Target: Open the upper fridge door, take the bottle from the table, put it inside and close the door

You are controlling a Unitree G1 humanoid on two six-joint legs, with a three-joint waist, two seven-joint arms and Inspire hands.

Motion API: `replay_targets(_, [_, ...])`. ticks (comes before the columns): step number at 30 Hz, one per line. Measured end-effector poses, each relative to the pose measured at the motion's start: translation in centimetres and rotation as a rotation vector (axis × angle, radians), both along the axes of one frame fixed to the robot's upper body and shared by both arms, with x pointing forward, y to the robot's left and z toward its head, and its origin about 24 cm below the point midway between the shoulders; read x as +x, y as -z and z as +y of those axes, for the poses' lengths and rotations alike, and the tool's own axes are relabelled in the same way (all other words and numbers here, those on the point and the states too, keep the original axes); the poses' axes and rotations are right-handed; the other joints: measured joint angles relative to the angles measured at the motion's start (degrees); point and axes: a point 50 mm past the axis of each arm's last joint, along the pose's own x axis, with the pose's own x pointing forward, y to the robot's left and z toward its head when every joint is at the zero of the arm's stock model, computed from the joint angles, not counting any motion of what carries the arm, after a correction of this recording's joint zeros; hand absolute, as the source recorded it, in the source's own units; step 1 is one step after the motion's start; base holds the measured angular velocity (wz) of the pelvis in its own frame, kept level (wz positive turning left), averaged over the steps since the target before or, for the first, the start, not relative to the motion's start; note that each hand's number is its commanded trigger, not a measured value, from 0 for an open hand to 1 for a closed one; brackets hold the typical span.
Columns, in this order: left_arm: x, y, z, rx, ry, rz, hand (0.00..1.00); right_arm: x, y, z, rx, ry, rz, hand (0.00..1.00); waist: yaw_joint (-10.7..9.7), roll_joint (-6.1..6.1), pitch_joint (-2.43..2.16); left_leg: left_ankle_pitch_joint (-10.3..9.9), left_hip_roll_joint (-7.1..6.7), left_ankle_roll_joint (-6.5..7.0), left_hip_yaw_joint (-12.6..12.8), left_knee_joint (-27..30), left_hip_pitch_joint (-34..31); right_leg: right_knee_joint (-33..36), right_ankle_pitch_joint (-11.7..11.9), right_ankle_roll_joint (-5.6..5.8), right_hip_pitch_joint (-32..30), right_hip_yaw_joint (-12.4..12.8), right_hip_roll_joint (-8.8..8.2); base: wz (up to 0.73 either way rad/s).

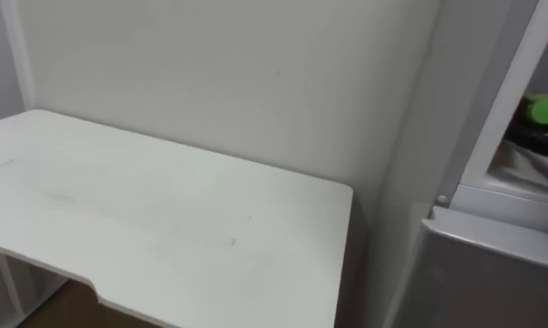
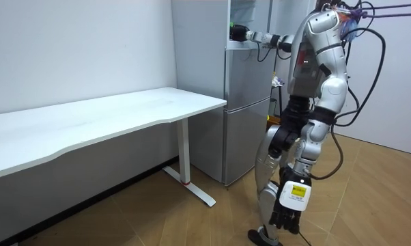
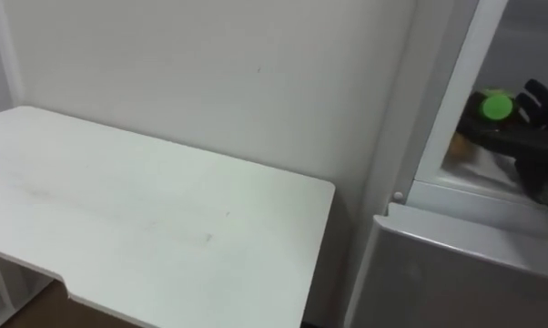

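Observation:
A dark bottle with a green cap [image 3: 495,107] lies inside the open upper compartment of the grey fridge [image 3: 435,258], cap pointing outward. My right hand [image 3: 540,144] comes in from the right with its fingers open beside the bottle's body. In the room view I stand in front of the fridge [image 2: 246,102], right arm stretched out to the bottle [image 2: 233,30] at the upper compartment. The right hand [image 2: 249,33] is just behind the cap. My left hand [image 2: 285,213] hangs low beside my leg, fingers relaxed and holding nothing.
A long white table [image 1: 165,219] stands against the wall to the left of the fridge, its right end close to the fridge's side. The closed lower fridge door [image 1: 492,273] sits under the open compartment. Wooden floor [image 2: 369,205] lies behind me.

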Motion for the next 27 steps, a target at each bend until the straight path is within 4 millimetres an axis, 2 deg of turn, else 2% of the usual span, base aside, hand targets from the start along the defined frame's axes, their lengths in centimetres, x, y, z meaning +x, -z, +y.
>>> replay_targets(6, [0.1,0.1,-0.1,-0.004,-0.001,-0.002,0.00,-0.7,0.5,-0.1,0.000,-0.018,-0.003,0.00,-0.75,0.10,0.04,-0.05,-0.06,0.08,0.51,-0.19,0.88,-0.05,0.00,0.14,0.67,0.11,0.04,-0.02])
replay_targets(9, [0.0,0.2,-0.3,-0.010,-0.005,0.002,0.00,-1.2,0.9,-0.5,-0.002,-0.011,-0.007,0.00,-0.83,0.58,-0.01,-0.15,-0.06,0.23,0.73,-0.16,1.26,-0.04,0.05,0.22,1.00,0.29,0.05,-0.02])
replay_targets(12, [-0.3,0.3,-0.6,-0.020,-0.013,0.014,0.00,-1.7,0.8,-0.1,-0.023,-0.028,-0.018,0.00,-1.11,1.37,-0.38,-0.20,-0.08,0.30,1.04,-0.22,1.29,0.02,0.02,0.30,0.91,0.59,-0.01,-0.04])
replay_targets(16, [-0.4,0.4,-0.9,-0.026,-0.018,0.015,0.00,-2.3,0.8,0.1,-0.029,-0.051,-0.033,0.00,-1.61,1.93,-0.51,-0.18,-0.07,0.30,1.26,-0.43,1.56,-0.08,0.00,0.32,0.95,1.05,0.03,-0.05])
replay_targets(27, [-1.7,0.4,-1.1,-0.027,-0.060,0.028,0.00,-4.2,1.6,-1.1,-0.031,-0.027,-0.034,0.00,-3.50,1.48,-0.48,-0.20,-0.11,0.37,2.74,-1.31,2.75,-0.51,-0.13,0.54,1.15,3.06,0.11,-0.07])
